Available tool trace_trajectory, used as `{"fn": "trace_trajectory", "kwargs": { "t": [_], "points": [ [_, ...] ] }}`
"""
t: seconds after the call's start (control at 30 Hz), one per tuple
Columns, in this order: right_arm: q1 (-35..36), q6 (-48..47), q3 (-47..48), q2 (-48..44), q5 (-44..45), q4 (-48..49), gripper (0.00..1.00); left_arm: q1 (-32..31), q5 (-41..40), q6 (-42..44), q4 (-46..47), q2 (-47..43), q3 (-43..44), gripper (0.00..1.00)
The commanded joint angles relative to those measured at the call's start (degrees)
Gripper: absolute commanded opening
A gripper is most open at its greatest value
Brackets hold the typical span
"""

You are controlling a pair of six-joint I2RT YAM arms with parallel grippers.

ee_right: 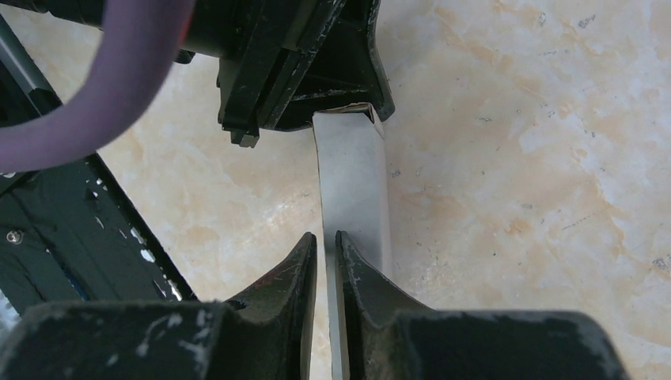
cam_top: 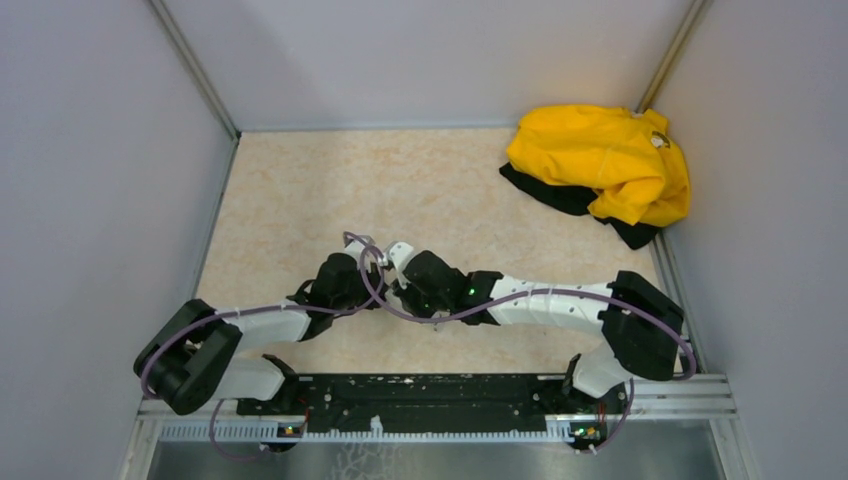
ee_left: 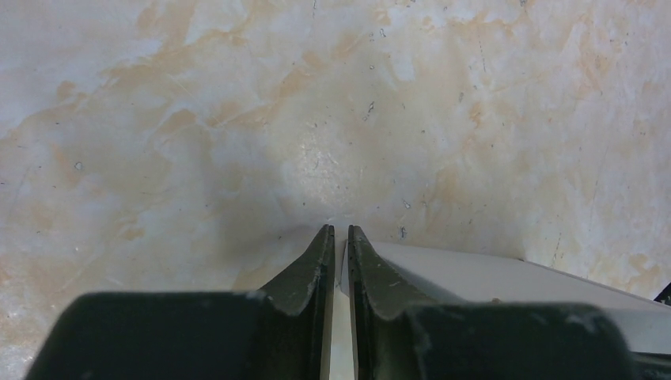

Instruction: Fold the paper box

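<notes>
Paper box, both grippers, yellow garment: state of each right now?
paper box: opened out into a long, narrow shape, spanning between the two grippers, pinched at both ends.
left gripper: shut on the paper box.
right gripper: shut on the paper box.
yellow garment: crumpled heap in the far right corner, apart from both arms.

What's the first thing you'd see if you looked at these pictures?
The bright yellow garment jumps out first, crumpled in the far right corner of the table. Next comes the middle of the table, where the left gripper and the right gripper meet, each pinching an end of the pale paper box.
</notes>
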Motion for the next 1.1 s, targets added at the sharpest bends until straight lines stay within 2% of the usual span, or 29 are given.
{"fn": "trace_trajectory", "kwargs": {
  "t": [0.0, 0.37, 0.57, 0.7, 0.83, 0.93, 1.07],
  "points": [
    [-1.35, -0.53, -4.80, 1.69, 0.95, -4.29, 0.14, -0.11, 4.44, -1.90, 4.55, -0.11, -0.95, 0.17],
    [-3.84, -3.36, -6.84, -0.98, 0.07, -5.79, 0.14, -2.36, 4.86, -3.84, 6.57, 0.26, -2.52, 0.16],
    [-3.81, -2.97, -8.22, -1.27, -0.23, -4.99, 0.13, -2.36, 0.61, -2.35, -2.01, -13.08, -2.73, 0.15],
    [-3.91, -2.86, -8.41, -1.11, -0.58, -4.70, 0.13, -2.33, 0.46, -0.11, -4.83, -20.56, -1.64, 0.00],
    [-3.93, -2.83, -8.51, -1.47, -0.60, -4.70, 0.13, -2.36, 2.73, 0.49, -6.94, -23.09, 0.28, 0.00],
    [-4.10, -2.62, -8.63, -1.45, -0.89, -4.38, 0.13, -2.36, 4.74, -0.15, -3.77, -23.49, -1.34, 0.00],
    [-4.32, -2.09, -9.21, -1.45, -1.49, -3.46, 0.13, -3.07, 7.08, -0.88, 6.26, -25.23, -8.28, 0.00]
  ]
}}
